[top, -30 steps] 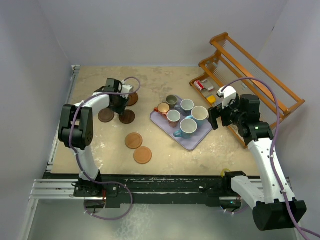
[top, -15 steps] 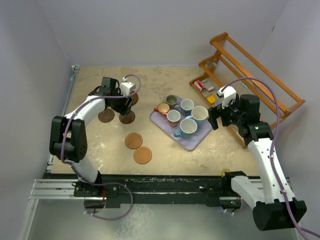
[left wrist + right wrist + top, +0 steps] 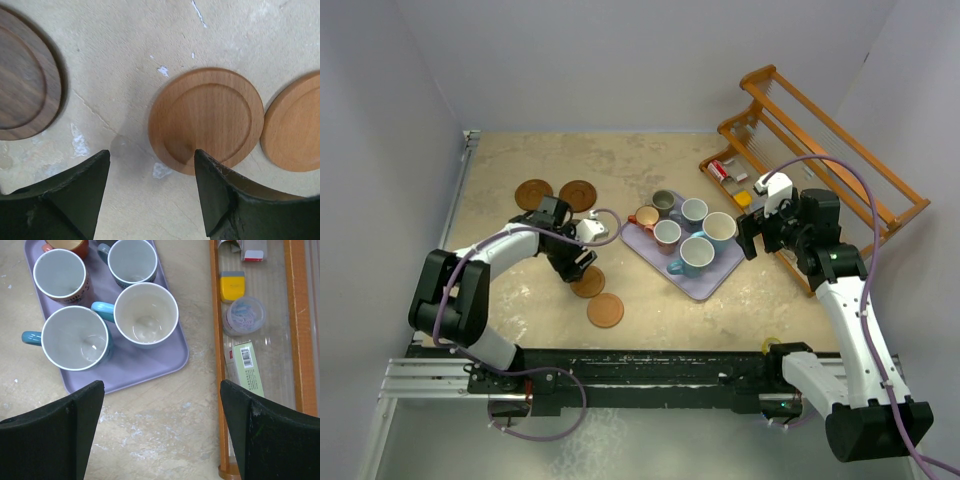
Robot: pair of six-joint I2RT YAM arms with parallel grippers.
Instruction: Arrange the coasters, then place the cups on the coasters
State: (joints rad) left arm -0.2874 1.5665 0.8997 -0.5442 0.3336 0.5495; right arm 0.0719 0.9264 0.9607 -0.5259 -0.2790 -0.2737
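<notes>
Bench [image 3: 125,50] has a light-brown round wooden coaster [image 3: 206,120] lying just under the left gripper [image 3: 151,157], which is spread wide and empty. Right gripper [image 3: 160,390], also gaping with nothing in it, hangs by the lavender tray [image 3: 155,362] of handled mugs [image 3: 145,315].

Left arm: stretched forward from its base, elbow bent, wrist pitched down. Left gripper [image 3: 575,262] held low, fingers pointing down, jaws apart, nothing between them. Right arm: rises steeply, forearm angled inward. Right gripper [image 3: 752,238] held high, jaws spread wide, empty.
</notes>
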